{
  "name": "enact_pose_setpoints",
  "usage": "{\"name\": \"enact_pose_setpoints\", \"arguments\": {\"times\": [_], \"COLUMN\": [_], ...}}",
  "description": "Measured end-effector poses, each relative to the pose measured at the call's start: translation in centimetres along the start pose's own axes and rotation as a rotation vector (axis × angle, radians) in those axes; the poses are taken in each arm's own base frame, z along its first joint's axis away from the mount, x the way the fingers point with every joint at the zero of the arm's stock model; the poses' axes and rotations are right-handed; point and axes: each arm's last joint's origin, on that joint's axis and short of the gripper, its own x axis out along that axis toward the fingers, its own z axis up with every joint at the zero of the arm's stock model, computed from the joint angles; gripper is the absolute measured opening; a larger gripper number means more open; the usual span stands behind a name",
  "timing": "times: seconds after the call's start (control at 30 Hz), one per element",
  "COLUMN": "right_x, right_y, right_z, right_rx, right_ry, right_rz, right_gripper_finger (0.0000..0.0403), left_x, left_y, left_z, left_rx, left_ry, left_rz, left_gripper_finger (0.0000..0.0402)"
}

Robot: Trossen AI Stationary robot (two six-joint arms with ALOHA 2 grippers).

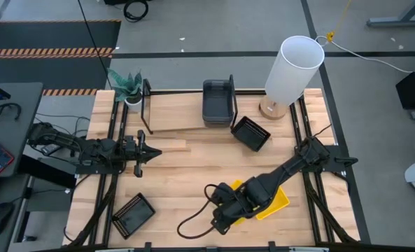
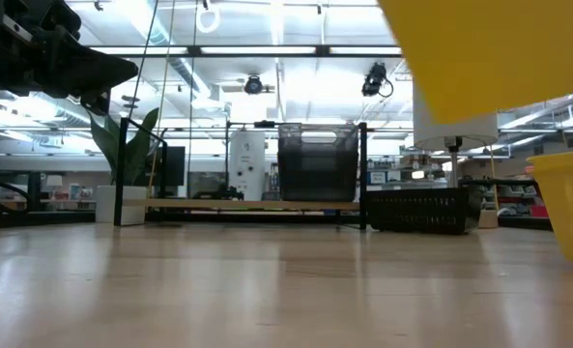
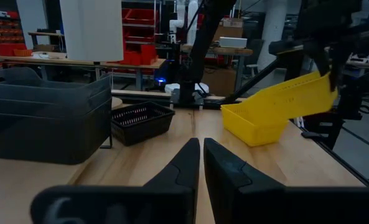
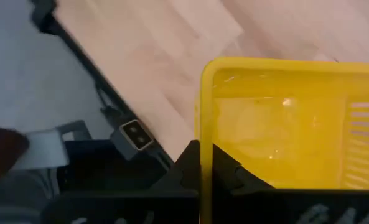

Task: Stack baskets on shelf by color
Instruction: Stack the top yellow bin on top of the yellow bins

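Yellow basket (image 1: pixel 273 201) pinched at its rim by right claw (image 4: pixel 204 168), tilted, lifted over desk (image 1: pixel 193 175) front right, second yellow basket (image 3: pixel 252 121) below. Left claw (image 3: pixel 201 163) pressed together, empty, above left side. Grey basket stack (image 1: pixel 217 101) on shelf (image 1: pixel 169 124); mesh baskets (image 1: pixel 250 133) (image 1: pixel 133 213) on desk.

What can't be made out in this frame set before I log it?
- High view: how many dark grey baskets are stacked on the shelf; they merge from above.
- High view: most of the yellow basket, covered by the right arm.
- Low view: the right gripper, outside the picture.
- Low view: the second black mesh basket, outside the picture.
- Right wrist view: the basket's far end, cut off by the edge.
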Motion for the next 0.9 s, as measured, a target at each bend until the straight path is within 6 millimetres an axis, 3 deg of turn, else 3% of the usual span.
{"name": "enact_pose_setpoints", "arguments": {"times": [0.67,0.9], "right_x": [-0.5,1.6], "right_y": [-1.7,-2.9], "right_z": [-3.8,-4.6], "right_rx": [0.261,0.26], "right_ry": [0.028,0.022], "right_rz": [-0.249,-0.354], "right_gripper_finger": [0.0005,0.0005], "left_x": [0.0,0.0], "left_y": [0.0,0.0], "left_z": [0.0,0.0], "left_rx": [0.0,0.0], "left_ry": [0.0,0.0], "left_rz": [0.0,0.0], "left_gripper_finger": [0.003,0.0039]}}
